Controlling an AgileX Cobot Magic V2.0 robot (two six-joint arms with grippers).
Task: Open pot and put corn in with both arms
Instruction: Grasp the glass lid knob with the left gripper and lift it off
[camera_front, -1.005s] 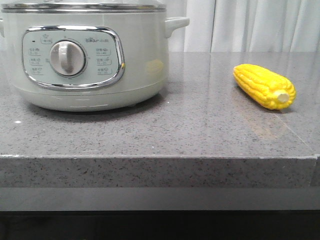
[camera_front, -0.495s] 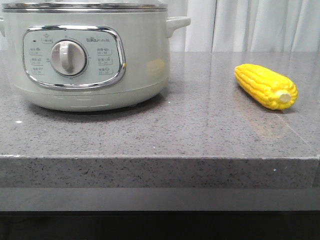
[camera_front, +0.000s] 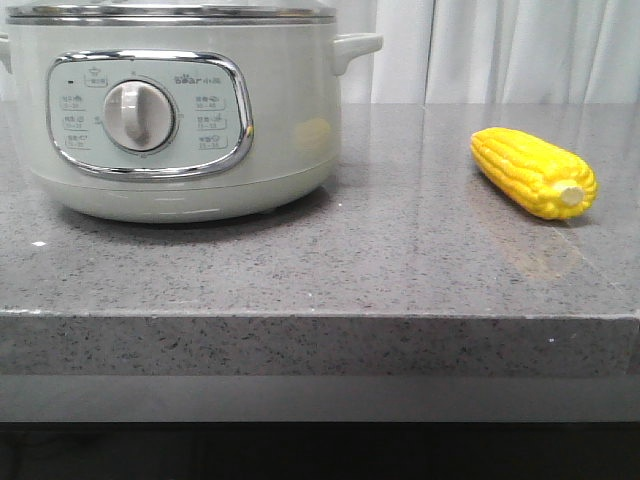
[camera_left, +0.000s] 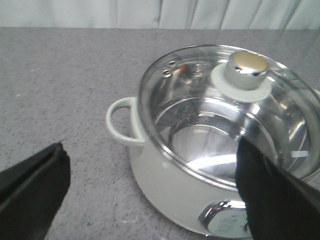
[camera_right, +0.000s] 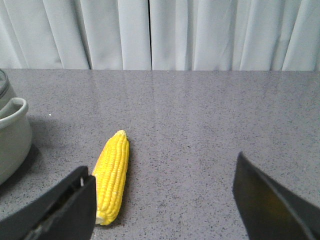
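Observation:
The pot (camera_front: 180, 120) stands at the left of the grey counter, its dial panel facing me, and its glass lid (camera_left: 227, 107) with a chrome knob (camera_left: 245, 70) is on. The corn (camera_front: 533, 172) lies on the counter at the right, its pale stub end toward me. My left gripper (camera_left: 152, 192) is open and empty above the pot's near side, its jaws spread wide. My right gripper (camera_right: 162, 197) is open and empty above the counter, and the corn (camera_right: 112, 176) lies just inside its one finger (camera_right: 60, 210). Neither gripper shows in the front view.
The speckled grey counter (camera_front: 380, 260) has its front edge close to me. White curtains (camera_right: 160, 32) hang behind the counter. The pot's side handle (camera_left: 122, 122) sticks out toward the bare counter.
The pot and the corn have shifted a few pixels to the right in the front view. Nothing was taken hold of.

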